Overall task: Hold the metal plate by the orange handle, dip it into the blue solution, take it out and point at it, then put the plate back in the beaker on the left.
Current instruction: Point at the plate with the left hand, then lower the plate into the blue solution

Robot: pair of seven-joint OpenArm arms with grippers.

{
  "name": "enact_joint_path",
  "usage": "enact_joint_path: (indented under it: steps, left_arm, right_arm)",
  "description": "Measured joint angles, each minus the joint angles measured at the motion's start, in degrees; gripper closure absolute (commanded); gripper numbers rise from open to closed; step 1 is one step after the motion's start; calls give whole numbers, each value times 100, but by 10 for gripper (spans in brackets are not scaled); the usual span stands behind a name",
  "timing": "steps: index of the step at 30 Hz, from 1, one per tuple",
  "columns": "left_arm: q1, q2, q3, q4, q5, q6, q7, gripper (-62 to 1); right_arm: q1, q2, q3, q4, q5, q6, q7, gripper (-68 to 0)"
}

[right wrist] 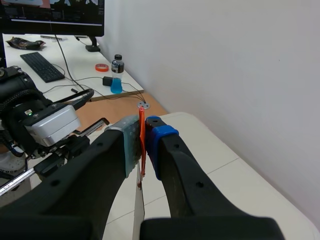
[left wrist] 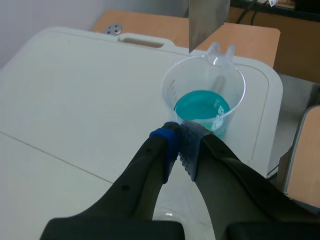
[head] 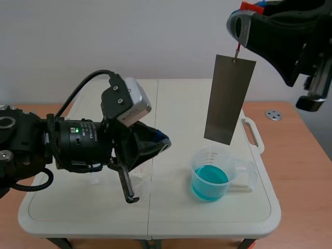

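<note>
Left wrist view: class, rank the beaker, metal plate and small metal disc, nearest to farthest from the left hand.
1. Beaker, just ahead of the left hand.
2. Metal plate, hanging beyond the beaker.
3. Metal disc, on the far wooden desk.

You have the metal plate (head: pixel 230 98) hanging from your right gripper (head: pixel 240 25), just above the cup of liquid (head: pixel 211 175) on the right side of the surface (head: pixel 176 98). Your left gripper (head: pixel 164 141) sits left of that cup, beside another cup (head: pixel 141 180)
</note>
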Motion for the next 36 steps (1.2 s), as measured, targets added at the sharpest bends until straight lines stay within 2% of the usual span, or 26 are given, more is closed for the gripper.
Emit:
enact_joint_path:
  steps: [11, 16, 20, 33, 36]
  left_arm:
    - [-101, 291, 313, 2, 2, 0, 125, -28]
    - [-105, 531, 313, 2, 232, 2, 125, -28]
    - [-107, 660, 313, 2, 238, 57, 107, -27]
    - [-107, 656, 313, 2, 238, 59, 107, -27]
    - [-105, 533, 313, 2, 179, 131, 109, -28]
  right_arm:
    - [0, 0, 0, 0, 0, 0, 0, -13]
    - [0, 0, 0, 0, 0, 0, 0, -13]
    - [0, 0, 0, 0, 0, 0, 0, -13]
    - [0, 0, 0, 0, 0, 0, 0, -13]
    - [0, 0, 0, 0, 0, 0, 0, -13]
